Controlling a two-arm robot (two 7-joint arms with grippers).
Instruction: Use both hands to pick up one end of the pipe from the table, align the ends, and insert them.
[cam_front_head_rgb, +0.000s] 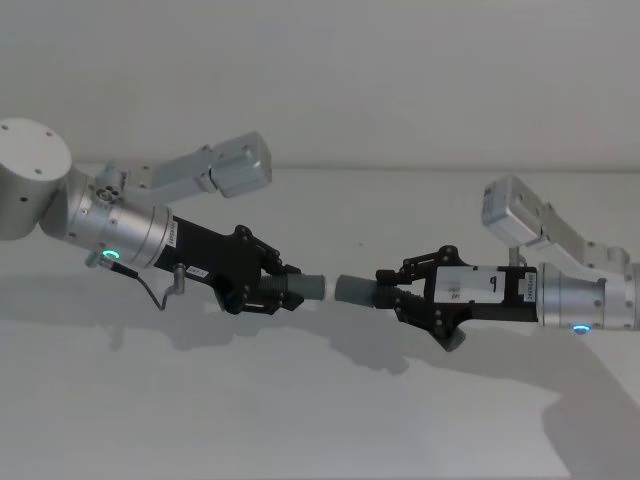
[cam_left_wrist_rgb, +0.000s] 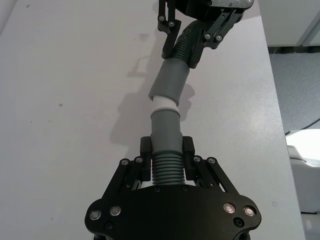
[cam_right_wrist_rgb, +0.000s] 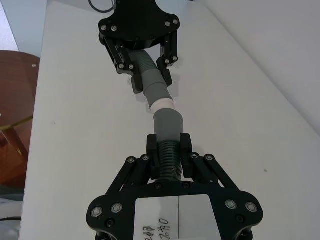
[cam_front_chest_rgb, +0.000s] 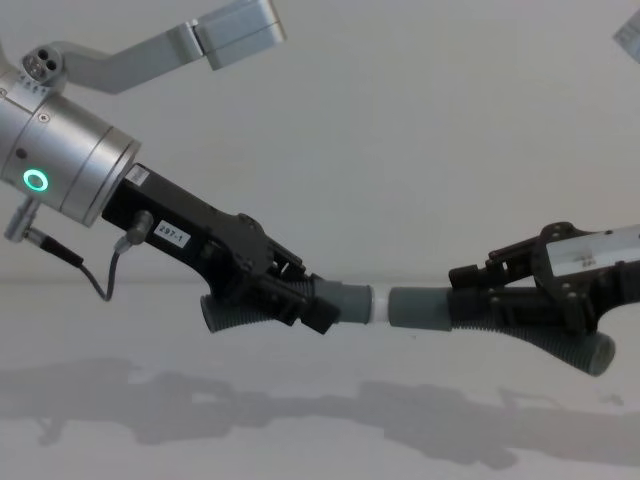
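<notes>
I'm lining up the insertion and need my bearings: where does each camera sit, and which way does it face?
Head: up high, looking down and forward; left claw and right claw hold the pipe pieces cuff to cuff above the table.
Chest: lower, side-on; left claw, right claw, white tip between the cuffs.
Left wrist: looks along its own claw toward the right claw.
Right wrist: looks along its own claw toward the left claw.
Both wrist views share the white tip.

A plain matte white table (cam_front_head_rgb: 300, 420) bears only shadows.
</notes>
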